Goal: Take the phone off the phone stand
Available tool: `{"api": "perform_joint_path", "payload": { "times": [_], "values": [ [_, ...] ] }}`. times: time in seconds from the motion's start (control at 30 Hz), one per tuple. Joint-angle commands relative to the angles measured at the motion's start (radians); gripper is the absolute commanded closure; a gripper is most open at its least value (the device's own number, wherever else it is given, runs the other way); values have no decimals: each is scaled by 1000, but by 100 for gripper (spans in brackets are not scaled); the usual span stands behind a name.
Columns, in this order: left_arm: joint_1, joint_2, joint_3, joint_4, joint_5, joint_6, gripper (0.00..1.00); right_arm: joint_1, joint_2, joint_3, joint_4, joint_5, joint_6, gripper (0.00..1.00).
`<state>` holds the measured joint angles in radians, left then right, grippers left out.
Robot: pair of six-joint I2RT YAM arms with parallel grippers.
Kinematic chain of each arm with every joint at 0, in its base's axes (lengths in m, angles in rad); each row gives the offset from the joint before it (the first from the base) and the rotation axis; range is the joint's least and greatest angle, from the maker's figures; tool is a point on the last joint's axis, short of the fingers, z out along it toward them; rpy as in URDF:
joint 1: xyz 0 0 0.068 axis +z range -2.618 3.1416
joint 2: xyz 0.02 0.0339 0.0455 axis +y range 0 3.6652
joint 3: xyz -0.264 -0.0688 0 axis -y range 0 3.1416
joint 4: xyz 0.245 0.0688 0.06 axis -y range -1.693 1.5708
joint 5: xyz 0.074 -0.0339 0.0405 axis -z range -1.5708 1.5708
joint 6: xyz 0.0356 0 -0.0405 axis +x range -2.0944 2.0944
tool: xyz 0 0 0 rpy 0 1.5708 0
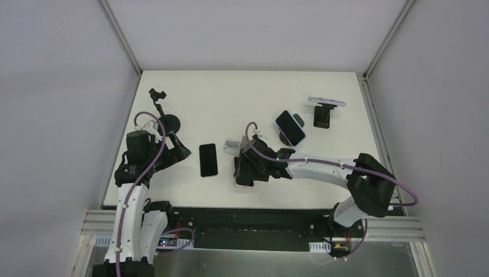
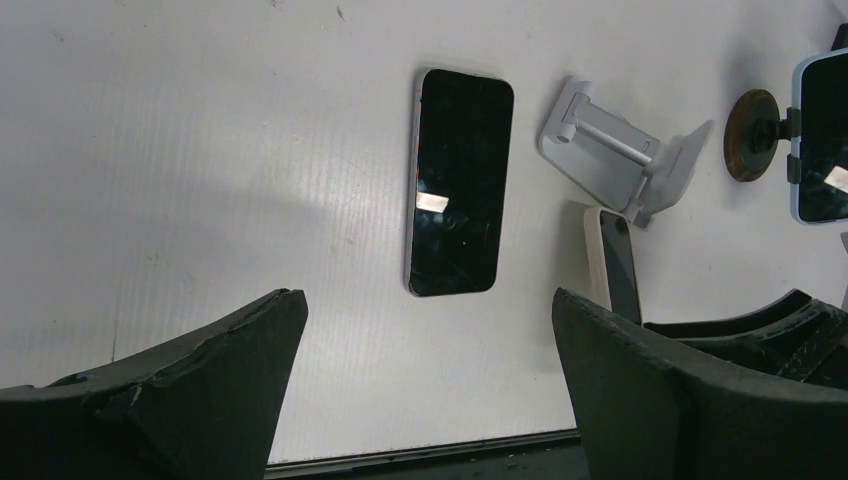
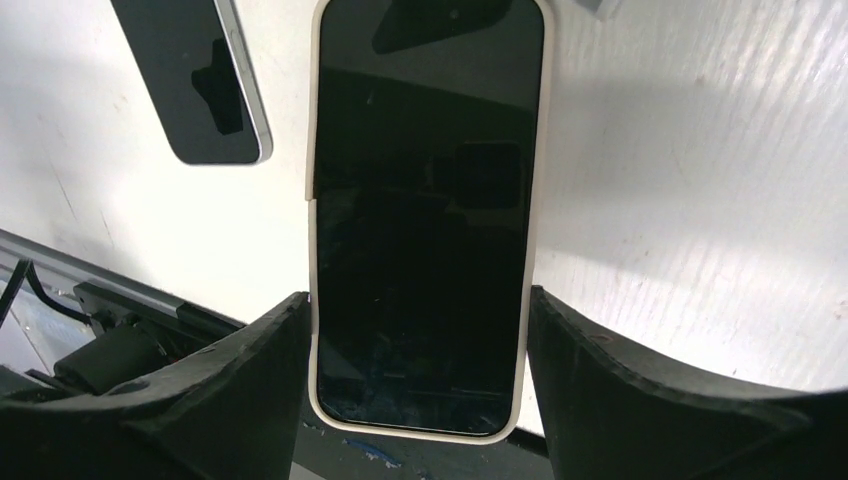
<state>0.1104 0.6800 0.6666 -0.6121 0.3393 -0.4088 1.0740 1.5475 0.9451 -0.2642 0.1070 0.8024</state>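
I judge the main part done. The phone in a cream-coloured case (image 3: 425, 200) is off the white folding plastic phone stand (image 2: 620, 150). It sits between the right fingers (image 3: 200, 400), which close on both its long edges, with the screen facing the wrist camera. From the left wrist view the phone is just beside the stand's near side and out of its cradle. I cannot tell whether its lower end touches the white worktop (image 1: 230, 95). What is left, as I read it, is to carry the phone clear, lay it flat and let go.

The left fingers (image 2: 180, 400) are spread wide with nothing between them, hovering at the left side of the worktop.

Room is tight around the held phone. A slim dark phone lying flat (image 1: 208, 160) is just to its left, and the stand is just behind it. The worktop's near edge runs close under the right wrist, so I would not pull much further towards the bases. To the back right, a blue-cased phone on a round-based holder (image 1: 290, 127) stands near the right forearm, so a swing that way risks a knock. The widest bare stretch I can see is the back centre, beyond the folding stand.
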Motion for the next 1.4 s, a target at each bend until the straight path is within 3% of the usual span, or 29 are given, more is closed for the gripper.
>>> {"api": "perform_joint_path", "payload": {
  "times": [0.0,0.43,0.8,1.23,1.37],
  "values": [
    [-6,-8,22,-2,12,-10,1,-58,34,74,5,1,-47,50],
    [-6,-7,22,-2,10,-10,0,-183,216,310,-90,-97,-293,50],
    [-8,-6,22,-2,10,-10,0,-244,387,517,-148,-176,-354,50],
    [-7,1,22,-1,14,-10,0,-211,223,283,-73,-131,-309,52],
    [-6,-1,22,-2,13,-10,0,-158,204,287,-121,-113,-349,51]
  ]
}}
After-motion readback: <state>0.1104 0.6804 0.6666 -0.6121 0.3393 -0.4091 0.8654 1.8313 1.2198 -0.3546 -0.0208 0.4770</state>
